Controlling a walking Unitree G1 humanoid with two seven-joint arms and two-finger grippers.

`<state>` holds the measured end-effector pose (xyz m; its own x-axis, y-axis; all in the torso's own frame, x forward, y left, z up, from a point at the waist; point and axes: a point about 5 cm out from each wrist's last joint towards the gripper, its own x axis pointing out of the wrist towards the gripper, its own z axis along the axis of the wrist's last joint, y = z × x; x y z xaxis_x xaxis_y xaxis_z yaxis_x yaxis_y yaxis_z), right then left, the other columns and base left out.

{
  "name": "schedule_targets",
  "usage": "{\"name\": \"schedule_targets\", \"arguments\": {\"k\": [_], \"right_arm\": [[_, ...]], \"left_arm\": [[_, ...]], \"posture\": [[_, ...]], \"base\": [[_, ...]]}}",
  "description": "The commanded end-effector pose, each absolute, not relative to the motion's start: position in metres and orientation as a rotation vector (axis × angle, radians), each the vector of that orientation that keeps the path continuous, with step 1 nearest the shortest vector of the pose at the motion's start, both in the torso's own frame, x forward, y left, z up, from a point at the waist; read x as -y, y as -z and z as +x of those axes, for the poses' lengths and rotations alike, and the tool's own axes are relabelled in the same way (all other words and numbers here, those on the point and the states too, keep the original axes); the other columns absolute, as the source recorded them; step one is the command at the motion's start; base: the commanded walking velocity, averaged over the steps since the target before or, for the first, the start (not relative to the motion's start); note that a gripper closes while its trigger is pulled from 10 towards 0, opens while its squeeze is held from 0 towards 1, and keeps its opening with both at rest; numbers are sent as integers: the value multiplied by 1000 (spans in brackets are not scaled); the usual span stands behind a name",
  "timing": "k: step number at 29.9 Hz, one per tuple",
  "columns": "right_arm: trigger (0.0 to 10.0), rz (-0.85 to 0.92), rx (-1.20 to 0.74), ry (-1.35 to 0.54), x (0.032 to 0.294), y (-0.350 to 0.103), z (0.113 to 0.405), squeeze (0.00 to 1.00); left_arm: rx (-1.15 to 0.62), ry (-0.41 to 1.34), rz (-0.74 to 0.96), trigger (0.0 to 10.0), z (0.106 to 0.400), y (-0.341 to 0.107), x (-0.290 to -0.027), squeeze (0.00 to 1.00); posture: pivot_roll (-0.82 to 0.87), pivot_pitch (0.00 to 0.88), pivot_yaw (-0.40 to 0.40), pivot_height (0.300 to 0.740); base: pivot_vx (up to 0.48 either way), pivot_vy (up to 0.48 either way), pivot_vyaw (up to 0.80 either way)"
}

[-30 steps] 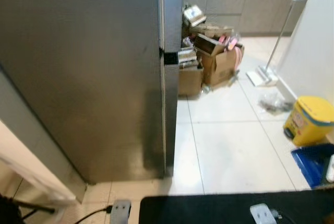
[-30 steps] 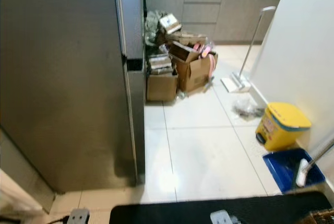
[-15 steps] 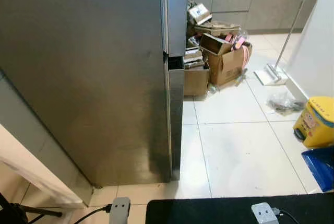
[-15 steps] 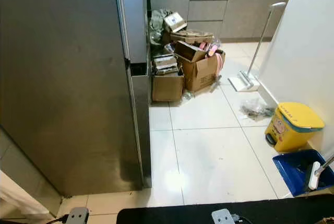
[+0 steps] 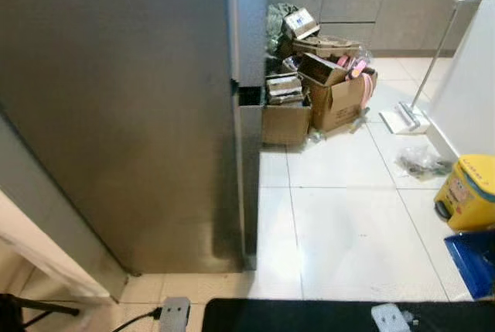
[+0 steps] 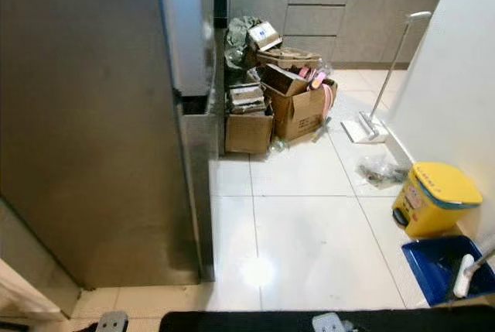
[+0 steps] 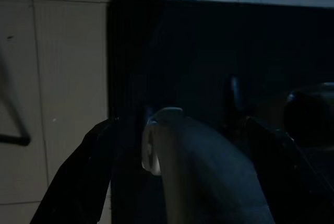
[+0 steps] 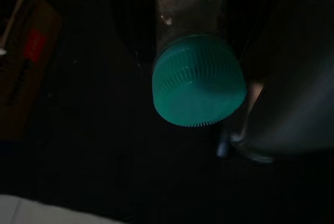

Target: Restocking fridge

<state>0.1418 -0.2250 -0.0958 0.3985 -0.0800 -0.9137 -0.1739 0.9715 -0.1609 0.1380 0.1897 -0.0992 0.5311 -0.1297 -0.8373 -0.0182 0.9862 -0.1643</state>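
The tall steel fridge [image 5: 124,115] stands at the left with its doors closed, its front edge [image 5: 241,154] facing the tiled floor. In the dark right wrist view, a clear bottle with a green ribbed cap [image 8: 198,85] sits between the fingers of my right gripper [image 8: 201,62], which is shut on it. In the left wrist view, a pale rounded object [image 7: 198,166] lies between the two black fingers of my left gripper [image 7: 182,130], above a black mat and pale tiles.
A pile of cardboard boxes [image 5: 332,100] stands past the fridge near grey cabinets. A mop [image 6: 365,127], a crumpled bag [image 5: 421,163], a yellow bin [image 6: 433,199] and a blue dustpan [image 6: 437,266] line the white wall at the right. A black mat [image 5: 325,315] lies at my feet.
Only the camera has swayed, shifting the whole view slightly sideways and back. Nothing in the room has moved.
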Motion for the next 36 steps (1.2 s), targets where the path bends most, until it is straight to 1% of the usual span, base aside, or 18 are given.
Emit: {"name": "schedule_targets", "arguments": {"k": [1,5,8,28,33,36], "right_arm": [[10000,-244,-1180,-65,225,98,136,0],[10000,-222,-1168,-85,223,97,137,0],[10000,-222,-1171,-119,222,97,138,0],[10000,-214,-1184,-119,223,99,133,0],[10000,-218,-1184,-119,224,99,133,0],[10000,-220,-1185,-120,225,98,133,0]], "left_arm": [[-1024,59,-151,10000,133,100,-194,0],[-1023,59,-152,10000,133,100,-194,0],[-1022,62,-152,10000,133,100,-194,0],[-1021,65,-150,10000,135,100,-193,0],[-1019,64,-151,10000,136,100,-193,0],[-1019,49,-148,10000,136,100,-193,0]], "posture": [[-43,0,-11,740],[-43,0,-11,740],[-44,0,-11,740],[-47,0,-8,740],[-48,0,-11,740],[-48,0,-11,740]], "base": [[0,-439,0],[0,-438,0],[0,-436,640],[0,-422,642],[0,-330,644],[0,0,644]]}}
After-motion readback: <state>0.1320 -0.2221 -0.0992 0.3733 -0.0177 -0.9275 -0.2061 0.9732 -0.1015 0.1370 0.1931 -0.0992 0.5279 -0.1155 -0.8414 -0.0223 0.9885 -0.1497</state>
